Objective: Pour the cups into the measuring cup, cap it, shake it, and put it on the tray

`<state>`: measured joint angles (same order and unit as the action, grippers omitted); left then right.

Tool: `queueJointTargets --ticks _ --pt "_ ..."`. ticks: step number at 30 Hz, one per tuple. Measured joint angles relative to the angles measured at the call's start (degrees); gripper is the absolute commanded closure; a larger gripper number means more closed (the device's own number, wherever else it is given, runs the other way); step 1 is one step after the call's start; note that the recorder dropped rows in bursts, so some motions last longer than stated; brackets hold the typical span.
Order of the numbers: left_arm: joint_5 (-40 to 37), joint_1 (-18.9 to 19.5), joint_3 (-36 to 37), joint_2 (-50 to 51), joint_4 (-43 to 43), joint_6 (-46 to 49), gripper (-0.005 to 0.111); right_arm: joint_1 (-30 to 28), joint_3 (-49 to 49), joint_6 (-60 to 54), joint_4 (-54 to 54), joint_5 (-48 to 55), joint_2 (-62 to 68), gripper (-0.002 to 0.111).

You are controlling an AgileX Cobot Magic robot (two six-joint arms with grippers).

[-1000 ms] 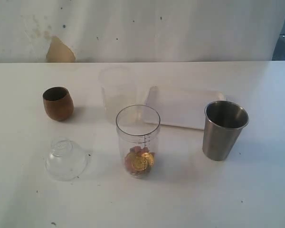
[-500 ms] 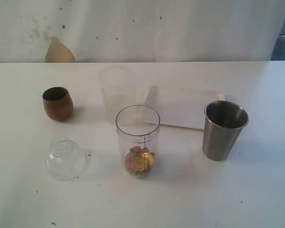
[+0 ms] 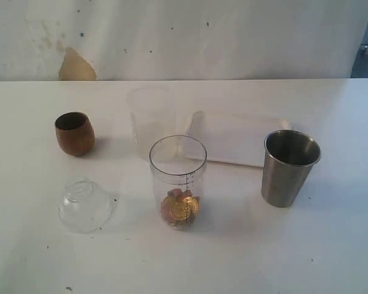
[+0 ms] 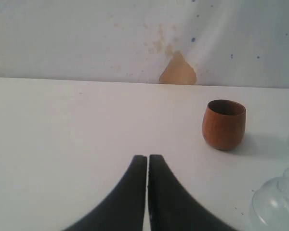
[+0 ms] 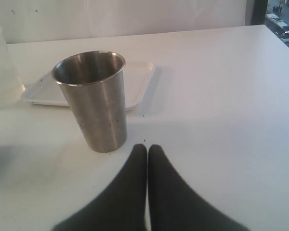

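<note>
The clear measuring cup (image 3: 178,181) stands upright at the table's middle with brown and gold pieces in its bottom. Its clear domed lid (image 3: 84,204) (image 4: 277,204) lies to its left. The brown wooden cup (image 3: 74,133) (image 4: 224,124) stands at far left. On the right stands the steel tumbler (image 3: 289,167) (image 5: 93,100). The white tray (image 3: 236,138) (image 5: 137,84) lies behind, bare. Neither gripper shows in the exterior view. My left gripper (image 4: 147,158) is shut and empty, short of the wooden cup. My right gripper (image 5: 147,147) is shut and empty, just short of the tumbler.
A frosted translucent beaker (image 3: 151,120) (image 5: 2,67) stands behind the measuring cup, left of the tray. A white wall with a brown patch (image 3: 77,66) (image 4: 178,70) runs along the table's far edge.
</note>
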<state>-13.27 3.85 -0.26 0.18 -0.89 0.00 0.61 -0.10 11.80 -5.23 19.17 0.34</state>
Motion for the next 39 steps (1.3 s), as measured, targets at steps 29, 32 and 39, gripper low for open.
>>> queueJointTargets --ticks 29,32,39 --pt "0.0 0.0 0.0 0.0 0.0 0.0 0.105 0.0 0.0 7.17 -2.26 -38.23 1.61 0.036" --pt "0.0 0.0 0.0 0.0 0.0 0.0 0.105 0.0 0.0 7.07 -2.36 -39.44 8.67 0.014" --pt "0.0 0.0 0.0 0.0 0.0 0.0 0.105 0.0 0.0 8.52 -11.26 -54.05 38.64 0.016"
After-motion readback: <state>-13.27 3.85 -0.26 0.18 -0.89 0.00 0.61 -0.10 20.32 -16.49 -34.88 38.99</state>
